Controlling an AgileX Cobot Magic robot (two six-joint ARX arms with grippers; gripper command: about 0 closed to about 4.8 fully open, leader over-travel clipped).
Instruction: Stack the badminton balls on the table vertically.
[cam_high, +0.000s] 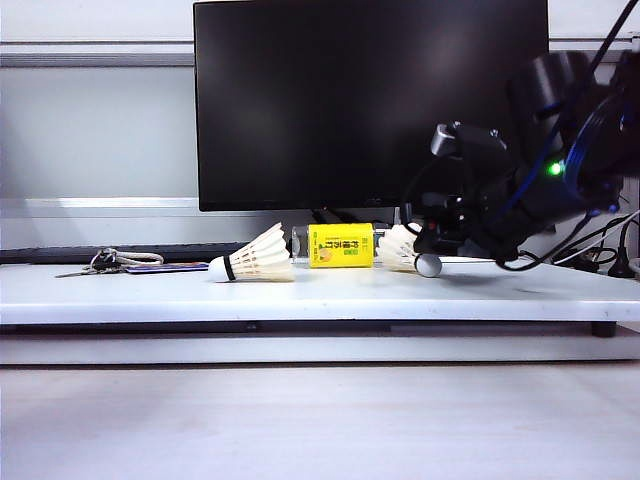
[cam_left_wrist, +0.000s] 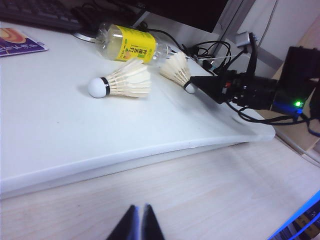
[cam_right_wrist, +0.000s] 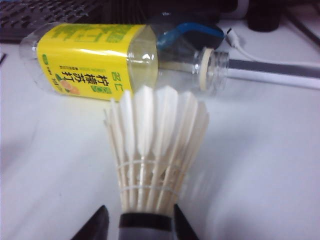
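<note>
Two badminton balls lie on their sides on the white table (cam_high: 300, 295). One (cam_high: 255, 262) (cam_left_wrist: 122, 82) rests left of centre with its cork tip pointing left. The other (cam_high: 398, 248) (cam_left_wrist: 175, 70) (cam_right_wrist: 155, 145) lies right of the bottle. My right gripper (cam_high: 430, 258) (cam_left_wrist: 192, 86) (cam_right_wrist: 139, 210) straddles its black-banded cork end. One finger sits close against the band and a gap shows at the other, so the jaws stand open around it. My left gripper (cam_left_wrist: 139, 222) is shut and empty, low over the wooden surface in front of the table.
A clear bottle with a yellow label (cam_high: 340, 245) (cam_left_wrist: 130, 47) (cam_right_wrist: 85, 60) lies on its side between the two shuttlecocks. A black monitor (cam_high: 370, 100) stands behind. Keys (cam_high: 105, 260) and a keyboard (cam_left_wrist: 35, 12) sit at the back left, cables (cam_high: 600, 260) at the back right.
</note>
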